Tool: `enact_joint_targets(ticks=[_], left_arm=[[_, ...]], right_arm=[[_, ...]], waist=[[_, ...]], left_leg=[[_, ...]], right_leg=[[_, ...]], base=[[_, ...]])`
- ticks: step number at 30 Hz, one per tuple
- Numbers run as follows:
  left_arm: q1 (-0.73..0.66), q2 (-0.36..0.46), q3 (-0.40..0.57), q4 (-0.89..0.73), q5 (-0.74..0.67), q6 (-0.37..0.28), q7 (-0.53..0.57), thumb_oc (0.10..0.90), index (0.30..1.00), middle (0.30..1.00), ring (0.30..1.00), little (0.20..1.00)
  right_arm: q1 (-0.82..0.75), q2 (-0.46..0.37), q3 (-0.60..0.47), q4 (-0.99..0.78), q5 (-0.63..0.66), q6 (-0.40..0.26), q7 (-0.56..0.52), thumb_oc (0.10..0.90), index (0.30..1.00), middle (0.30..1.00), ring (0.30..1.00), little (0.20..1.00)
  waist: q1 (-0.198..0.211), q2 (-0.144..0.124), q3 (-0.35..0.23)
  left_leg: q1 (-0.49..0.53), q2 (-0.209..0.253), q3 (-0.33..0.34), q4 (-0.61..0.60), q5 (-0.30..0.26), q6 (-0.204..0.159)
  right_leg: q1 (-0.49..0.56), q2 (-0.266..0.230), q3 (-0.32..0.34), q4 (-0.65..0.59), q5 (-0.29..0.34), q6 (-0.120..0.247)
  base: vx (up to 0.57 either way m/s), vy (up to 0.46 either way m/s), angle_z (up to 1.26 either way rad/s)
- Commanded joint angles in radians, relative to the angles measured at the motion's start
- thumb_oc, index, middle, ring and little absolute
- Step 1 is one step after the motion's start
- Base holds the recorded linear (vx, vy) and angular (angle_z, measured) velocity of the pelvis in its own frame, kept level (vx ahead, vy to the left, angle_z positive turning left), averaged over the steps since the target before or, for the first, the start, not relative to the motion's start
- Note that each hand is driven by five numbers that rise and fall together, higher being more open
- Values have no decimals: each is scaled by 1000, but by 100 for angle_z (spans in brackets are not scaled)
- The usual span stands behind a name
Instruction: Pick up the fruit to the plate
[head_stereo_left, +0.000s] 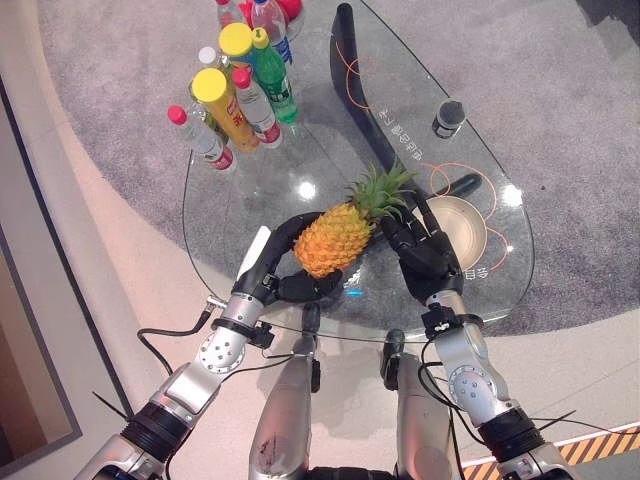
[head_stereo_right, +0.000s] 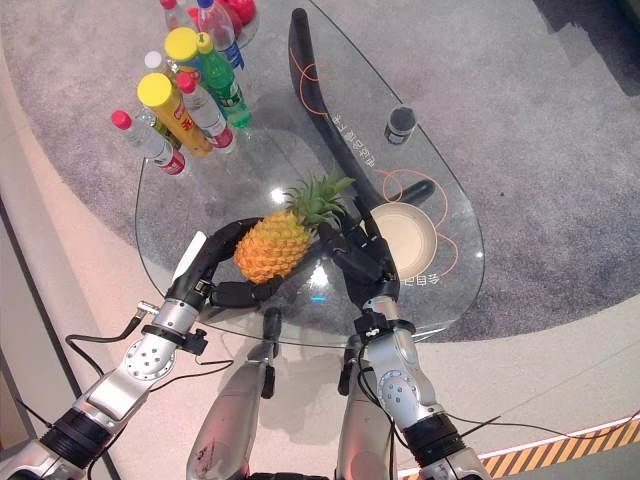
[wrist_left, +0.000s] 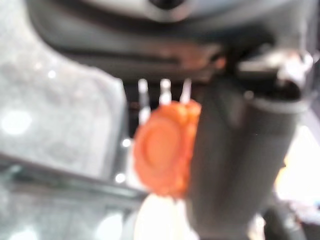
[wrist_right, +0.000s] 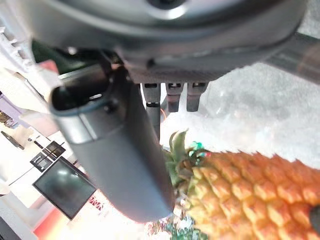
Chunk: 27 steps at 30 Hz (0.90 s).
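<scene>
pineapple (head_stereo_left: 332, 240) base hidden, left robot hand (head_stereo_left: 285, 268) cupping

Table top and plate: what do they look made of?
Table top: looks like clear glass, glossy. The grey carpet shows through it and ceiling lights glint off it; a dark curved support shows beneath.
Plate: probably ceramic or smooth plastic, cream-coloured with a soft sheen; can't tell which from the look.

You had an orange-yellow pineapple (head_stereo_left: 333, 239) with a green crown, a cream plate (head_stereo_left: 457, 227), a clear glass table (head_stereo_left: 250, 190) with orange line markings, and bottles (head_stereo_left: 235, 90) capped yellow, red and white.
</scene>
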Motion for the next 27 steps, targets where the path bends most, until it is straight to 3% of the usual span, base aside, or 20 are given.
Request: enact_joint_targets(ticks=[1, 12, 23, 27], left_arm=[[-64, 3, 33, -183, 33, -102, -36, 100, 300, 300, 300, 200], [-129, 6, -73, -198, 51, -47, -200, 100, 300, 300, 300, 200], [-222, 51, -158, -170, 107, -25, -211, 100, 300, 300, 300, 200], [-250, 66, -184, -154, 110, 15, -272, 100, 300, 300, 300, 200]], right_arm=[[-109, 11, 14, -143, 11, -18, 103, 800, 900, 900, 900, 900], [-170, 26, 75, -153, 66, 18, 143, 800, 900, 900, 900, 900], [-229, 24, 108, -126, 136, 4, 143, 800, 900, 900, 900, 900], [-245, 27, 104, -106, 155, -14, 138, 800, 900, 900, 900, 900]], waist=[[-25, -31, -11], [-26, -31, -11], [-27, -33, -11], [-28, -31, -11]], left_leg=[[-2, -93, 17, 201, -143, 71], [-23, -99, 20, 216, -147, 76], [-26, -100, 25, 226, -151, 79], [-26, -101, 25, 229, -151, 79]], right_leg=[[85, 14, -33, -288, 268, 8], [63, 11, -29, -277, 273, 13], [62, 2, -26, -277, 278, 21], [62, -2, -26, -277, 281, 24]], base=[[0, 0, 0], [0, 0, 0], [0, 0, 0], [0, 0, 0]])
